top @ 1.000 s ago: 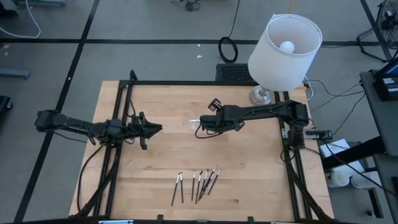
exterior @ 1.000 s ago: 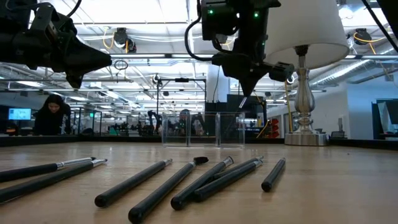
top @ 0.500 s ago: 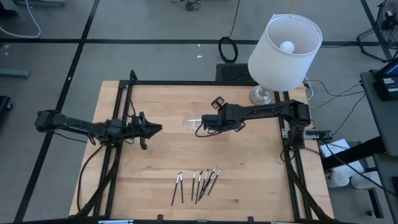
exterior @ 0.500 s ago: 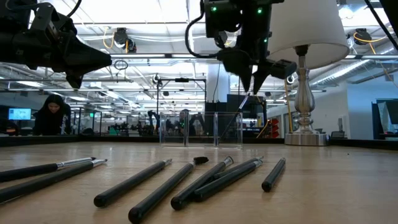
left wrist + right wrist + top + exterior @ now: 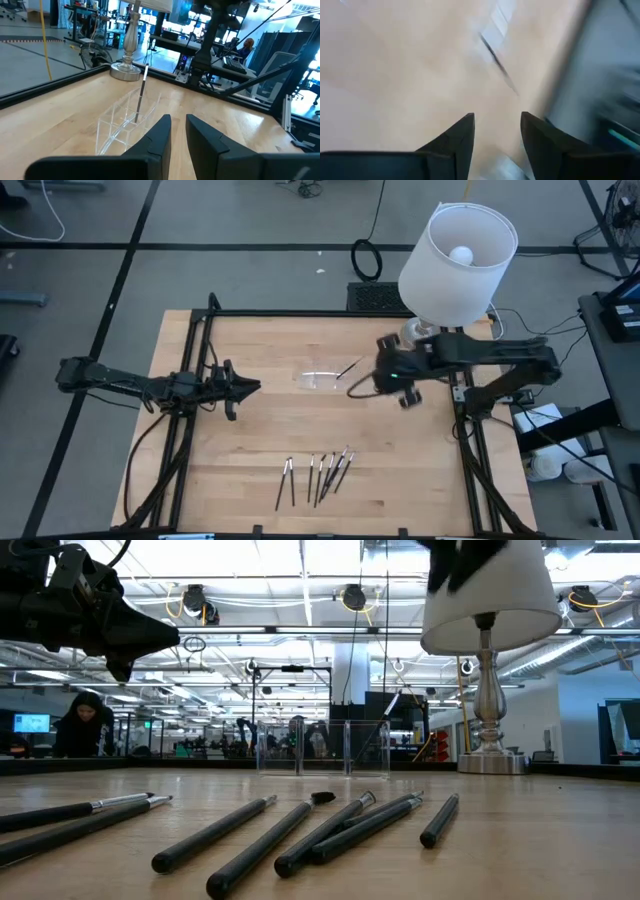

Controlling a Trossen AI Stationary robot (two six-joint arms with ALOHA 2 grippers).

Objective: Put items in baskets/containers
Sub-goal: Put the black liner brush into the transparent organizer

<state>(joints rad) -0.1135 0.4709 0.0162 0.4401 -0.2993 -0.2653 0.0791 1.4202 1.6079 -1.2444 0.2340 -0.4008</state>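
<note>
The table (image 5: 250,440) is a wooden top in a black frame, and everything here is placed from the clear tray (image 5: 320,379) lying near its middle. The lamp (image 5: 458,264), white-shaded on a metal base, stands at the far right corner, well apart from the tray. The left arm (image 5: 120,380) reaches in on the tray's left, with the left gripper (image 5: 248,387) near the tray but apart from it; its fingers (image 5: 157,135) stand a narrow gap apart and hold nothing. The right gripper (image 5: 392,375) hangs above the table just right of the tray, fingers (image 5: 460,132) apart and empty. One stick (image 5: 349,366) leans tilted in the tray's right end, its upper end pointing toward the lamp; the left wrist view shows it (image 5: 141,97) propped inside a compartment. The other sticks (image 5: 318,472), about seven, lie in a loose row near the front edge, well apart from the tray.
</note>
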